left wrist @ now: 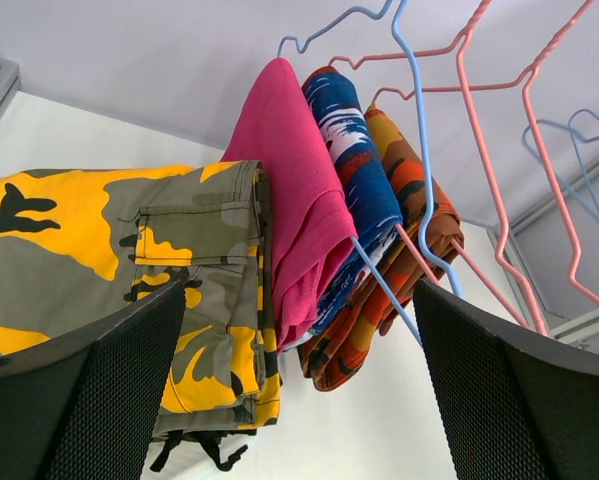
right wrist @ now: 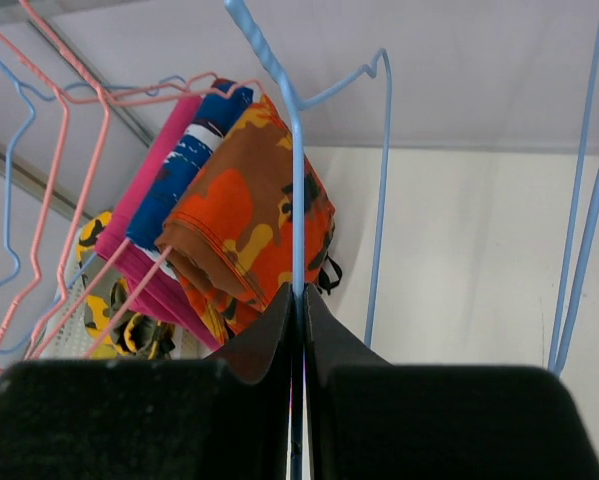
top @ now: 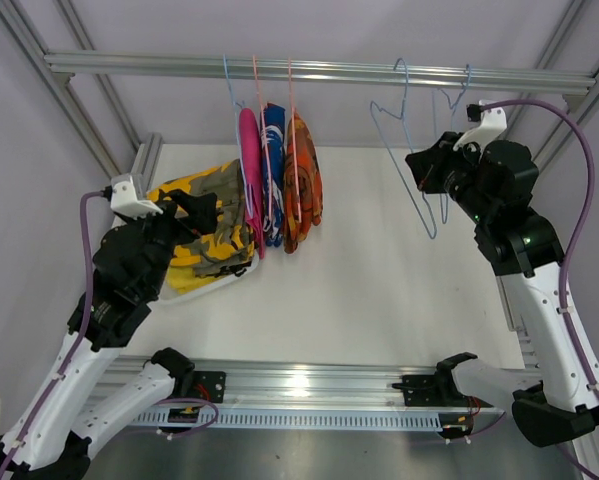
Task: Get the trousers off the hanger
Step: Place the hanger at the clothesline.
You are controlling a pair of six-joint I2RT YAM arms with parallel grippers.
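Three trousers (top: 275, 205) hang on the rail (top: 359, 71): magenta (top: 248, 160), blue-and-white (top: 274, 150), orange camouflage (top: 305, 180); one yellow camouflage pair (top: 217, 238) lies in a white basket beneath the wide left end effector (top: 191, 212). Right end effector (right wrist: 299, 300) pinches a bare blue hanger (right wrist: 297, 170)

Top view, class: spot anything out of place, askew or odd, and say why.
The camouflage trousers lie bunched in a white basket at the left, off any hanger, while the pink, blue and orange pairs hang. At the right a bare blue hanger is pinched in the right fingers.
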